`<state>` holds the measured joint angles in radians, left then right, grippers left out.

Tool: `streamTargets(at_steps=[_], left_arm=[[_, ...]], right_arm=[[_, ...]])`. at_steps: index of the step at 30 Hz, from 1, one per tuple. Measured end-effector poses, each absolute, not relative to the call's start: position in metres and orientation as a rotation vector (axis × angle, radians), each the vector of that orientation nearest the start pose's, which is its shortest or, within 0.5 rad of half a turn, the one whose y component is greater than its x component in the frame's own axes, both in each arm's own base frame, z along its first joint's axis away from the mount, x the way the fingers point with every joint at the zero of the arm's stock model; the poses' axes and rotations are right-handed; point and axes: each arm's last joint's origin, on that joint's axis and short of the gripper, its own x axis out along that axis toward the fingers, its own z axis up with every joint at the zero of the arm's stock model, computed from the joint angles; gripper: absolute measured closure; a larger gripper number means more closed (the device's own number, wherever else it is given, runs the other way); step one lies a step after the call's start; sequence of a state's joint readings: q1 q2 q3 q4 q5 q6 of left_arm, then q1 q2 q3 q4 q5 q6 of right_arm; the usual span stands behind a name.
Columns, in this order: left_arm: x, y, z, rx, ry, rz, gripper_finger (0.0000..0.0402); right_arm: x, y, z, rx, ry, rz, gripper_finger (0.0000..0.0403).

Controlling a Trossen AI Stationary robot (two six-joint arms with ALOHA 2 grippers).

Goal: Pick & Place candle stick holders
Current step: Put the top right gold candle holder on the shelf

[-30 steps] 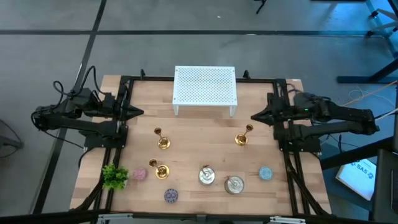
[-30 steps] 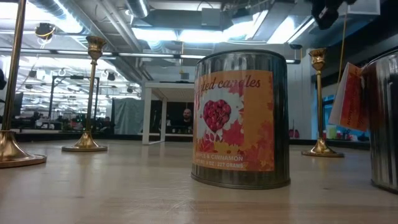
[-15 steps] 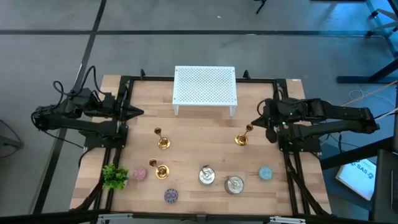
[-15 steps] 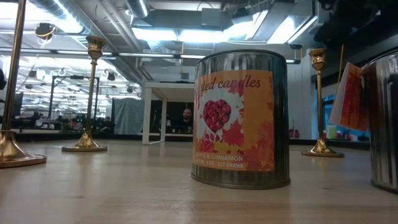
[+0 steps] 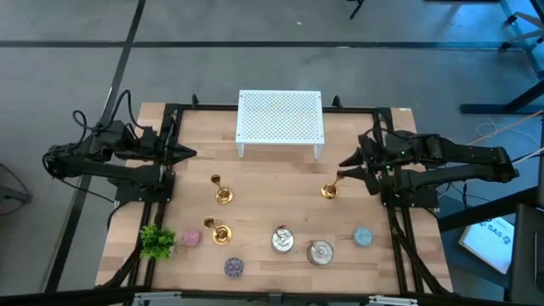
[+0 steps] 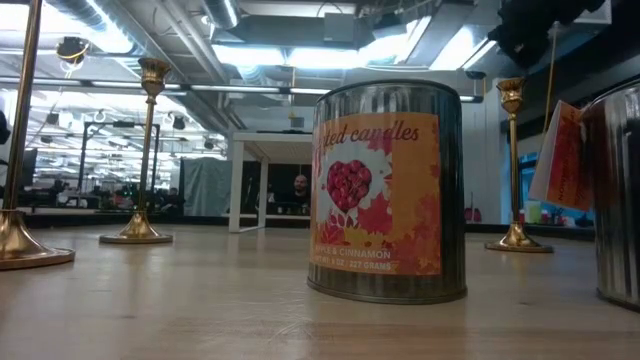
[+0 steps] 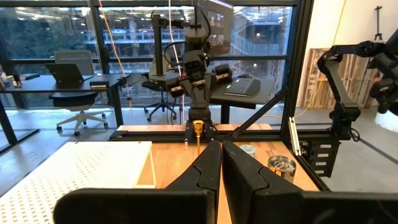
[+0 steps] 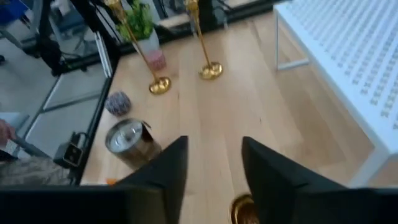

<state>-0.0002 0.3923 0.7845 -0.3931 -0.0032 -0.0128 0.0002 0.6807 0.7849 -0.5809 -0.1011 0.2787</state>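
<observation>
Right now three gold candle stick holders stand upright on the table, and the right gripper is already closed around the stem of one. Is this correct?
Not quite. The three candle stick holders do stand upright, but the right gripper is open and holds nothing. The right wrist view shows its fingers apart, with only the gold cup top of the nearest holder just ahead.

gold candlesticks (image 5: 223, 195), white perforated shelf (image 5: 280, 117)

Two matte-black jointed arms (image 5: 110, 157), black cables looped at bases, tapered black wedge-shaped jaws.
</observation>
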Motion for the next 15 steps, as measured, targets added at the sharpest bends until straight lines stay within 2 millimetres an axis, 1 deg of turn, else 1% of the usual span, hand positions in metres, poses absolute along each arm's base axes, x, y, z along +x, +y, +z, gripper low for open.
streamTargets(at_steps=[2,5,9,15], left_arm=[[0.076,0.0,0.353,-0.013,0.001,0.003,0.0391],[0.076,0.0,0.353,-0.013,0.001,0.003,0.0389],[0.076,0.0,0.353,-0.013,0.001,0.003,0.039],[0.076,0.0,0.353,-0.013,0.001,0.003,0.039]], right_arm=[[0.138,0.003,0.31,0.298,0.487,0.032,0.0217],[0.136,0.003,0.307,0.286,0.519,0.009,0.0201],[0.133,0.001,0.302,0.253,0.582,-0.052,0.0197],[0.135,-0.002,0.29,0.235,0.599,-0.142,0.0196]])
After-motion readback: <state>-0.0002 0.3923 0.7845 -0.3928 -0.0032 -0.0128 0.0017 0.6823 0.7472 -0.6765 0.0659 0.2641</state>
